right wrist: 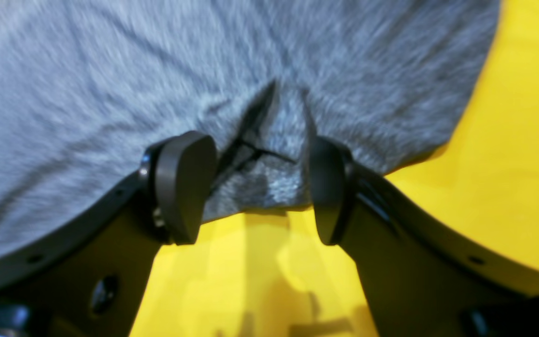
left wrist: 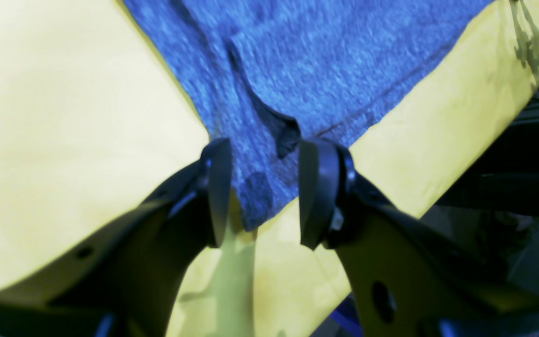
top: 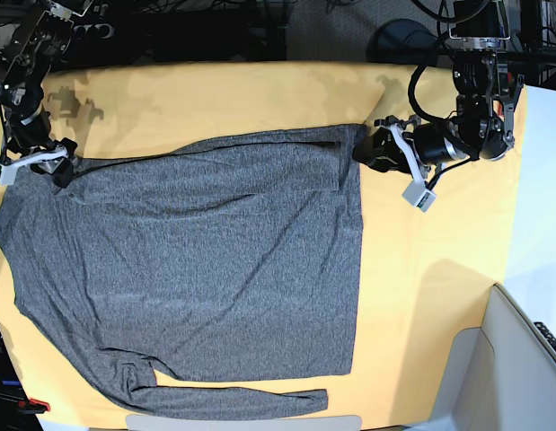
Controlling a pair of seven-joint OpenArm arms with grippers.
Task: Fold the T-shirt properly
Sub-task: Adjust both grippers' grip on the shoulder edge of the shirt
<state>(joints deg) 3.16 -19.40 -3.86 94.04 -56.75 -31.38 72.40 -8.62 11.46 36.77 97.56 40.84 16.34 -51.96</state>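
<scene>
While one T-shirt (top: 197, 269) lies flat on one yellow tablecloth (top: 430, 269), I judge the first fold already begun. Two grippers: left gripper (left wrist: 262, 192) straddles a hem corner, right gripper (right wrist: 255, 187) a far edge, both parted, gripping nothing. Next: close, lift together.

Both arms hover above the table, left tool (left wrist: 260, 192) and right tool (right wrist: 255, 187) apparently agape.

Flat yellow-orange tablecloth (top: 430, 296) covered the table, evenly lit. Dark floor with tangled black cables (top: 260, 27) ran behind it; pale grey box-like furniture (top: 516, 359) sat at one corner.
</scene>
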